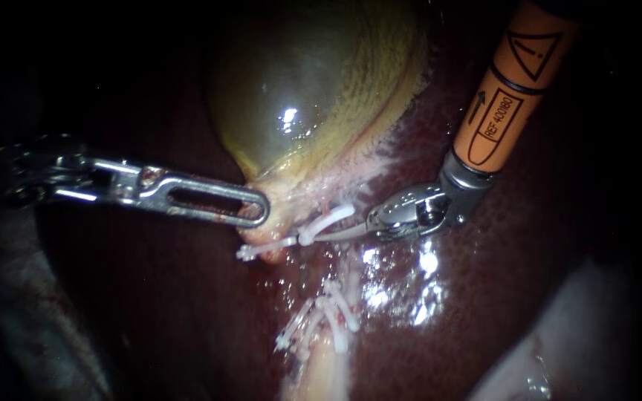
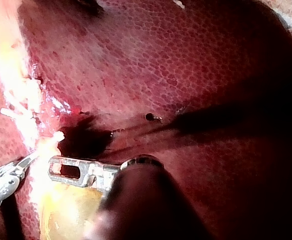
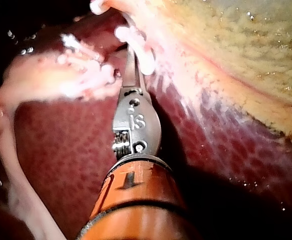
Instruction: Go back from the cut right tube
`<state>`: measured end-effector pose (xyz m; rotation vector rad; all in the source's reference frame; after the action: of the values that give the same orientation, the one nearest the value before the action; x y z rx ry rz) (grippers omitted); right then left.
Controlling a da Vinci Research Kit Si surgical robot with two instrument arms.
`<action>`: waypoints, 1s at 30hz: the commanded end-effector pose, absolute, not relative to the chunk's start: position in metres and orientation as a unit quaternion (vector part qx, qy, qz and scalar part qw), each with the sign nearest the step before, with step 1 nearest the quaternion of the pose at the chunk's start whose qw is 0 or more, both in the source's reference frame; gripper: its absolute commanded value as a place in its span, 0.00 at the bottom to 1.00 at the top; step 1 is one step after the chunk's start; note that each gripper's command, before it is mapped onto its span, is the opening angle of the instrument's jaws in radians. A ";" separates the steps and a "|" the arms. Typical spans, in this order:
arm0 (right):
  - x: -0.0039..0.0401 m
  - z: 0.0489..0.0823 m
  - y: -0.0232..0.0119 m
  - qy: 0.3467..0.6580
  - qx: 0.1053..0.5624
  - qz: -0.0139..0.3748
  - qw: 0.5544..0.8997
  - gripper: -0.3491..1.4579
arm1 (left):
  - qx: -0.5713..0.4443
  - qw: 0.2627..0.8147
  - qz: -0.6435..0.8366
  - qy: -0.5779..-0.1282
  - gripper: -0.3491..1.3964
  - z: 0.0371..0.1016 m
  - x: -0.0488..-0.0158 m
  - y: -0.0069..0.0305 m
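The greenish gallbladder lies on the dark red liver. My left instrument has its slotted jaws shut on the gallbladder's pale neck; it shows the same hold in the left wrist view. My right instrument, with an orange shaft, comes in from the upper right. Its thin blades lie together, tip beside the white clips on the upper tube stump. More white clips sit on the lower stumps, apart from the upper ones. In the right wrist view the blades point between the clip groups.
Wet, shiny liver surface lies under the right instrument. A pale strand of tissue runs down from the lower clips. Pale tissue shows at the lower right. Yellowish gallbladder wall lies beside the right instrument's blades.
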<state>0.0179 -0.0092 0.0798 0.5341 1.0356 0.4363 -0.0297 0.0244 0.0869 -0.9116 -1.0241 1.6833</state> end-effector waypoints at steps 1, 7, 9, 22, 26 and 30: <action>0.0179 0.0798 -0.0092 0.485 0.250 0.204 0.813 0.00 | -0.371 0.467 0.686 -0.417 0.00 0.0870 -0.0297 0.0244; 0.0179 0.0797 -0.0093 0.485 0.250 0.204 0.813 0.00 | -0.371 0.467 0.686 -0.417 0.00 0.0870 -0.0297 0.0244; 0.0179 0.0797 -0.0093 0.485 0.250 0.204 0.813 0.00 | -0.371 0.467 0.686 -0.417 0.00 0.0870 -0.0297 0.0244; 0.0181 0.0793 -0.0097 0.492 0.236 0.180 0.819 0.08 | -0.371 0.467 0.686 -0.417 0.00 0.0870 -0.0297 0.0244; 0.0182 0.0792 -0.0097 0.495 0.230 0.170 0.821 0.21 | -0.371 0.467 0.686 -0.417 0.00 0.0870 -0.0297 0.0244; 0.0182 0.0791 -0.0098 0.496 0.227 0.165 0.822 0.30 | -0.371 0.467 0.686 -0.417 0.00 0.0870 -0.0297 0.0244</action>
<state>0.0182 -0.0098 0.0791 0.4813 1.0551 0.3513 -0.0297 0.0244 0.0870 -0.9114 -1.0237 1.6834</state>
